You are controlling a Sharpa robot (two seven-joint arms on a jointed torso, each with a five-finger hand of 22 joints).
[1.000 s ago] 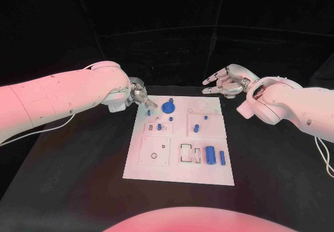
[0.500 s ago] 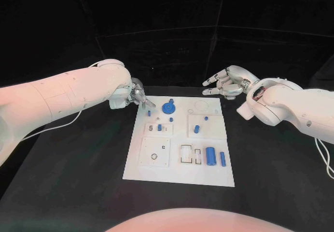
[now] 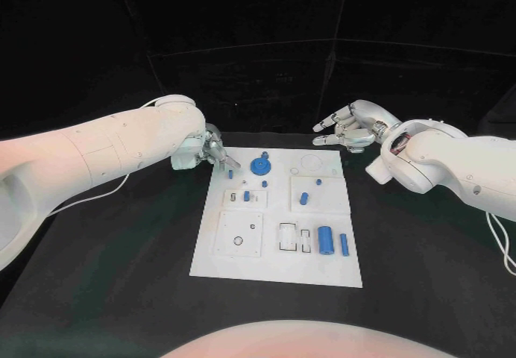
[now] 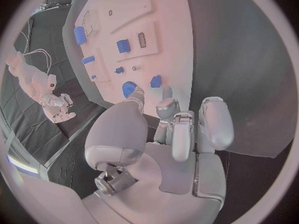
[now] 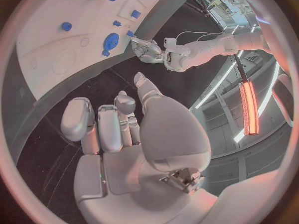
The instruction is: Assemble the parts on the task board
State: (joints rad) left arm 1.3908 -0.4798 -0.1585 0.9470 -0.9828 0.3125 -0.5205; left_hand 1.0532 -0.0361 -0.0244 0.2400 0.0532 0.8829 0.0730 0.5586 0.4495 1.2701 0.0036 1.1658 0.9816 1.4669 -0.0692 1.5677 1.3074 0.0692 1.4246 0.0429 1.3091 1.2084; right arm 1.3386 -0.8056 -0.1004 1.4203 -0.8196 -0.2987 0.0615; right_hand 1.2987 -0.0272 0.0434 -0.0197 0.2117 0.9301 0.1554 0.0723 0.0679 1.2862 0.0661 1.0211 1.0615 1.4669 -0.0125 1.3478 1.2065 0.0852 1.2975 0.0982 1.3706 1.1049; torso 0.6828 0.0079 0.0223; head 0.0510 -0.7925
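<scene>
The black surface (image 3: 118, 261) carries the white board (image 3: 277, 265) at its middle. The left arm (image 3: 97, 153) reaches in to the board's far left corner, the right arm (image 3: 452, 160) hangs off the far right corner. The left robot hand (image 3: 206, 151) sits at the board's edge, fingertips close together and pointing down just beside a small blue peg (image 3: 230, 173); whether they pinch anything I cannot tell. The right robot hand (image 3: 350, 127) hovers beyond the board, fingers apart and loosely curled, holding nothing. On the board, a blue disc (image 3: 260, 165) stands near the far edge, a blue cylinder (image 3: 325, 240) and a thinner pin (image 3: 344, 244) lie side by side nearer the robot, and smaller blue parts (image 3: 304, 198) dot the middle.
</scene>
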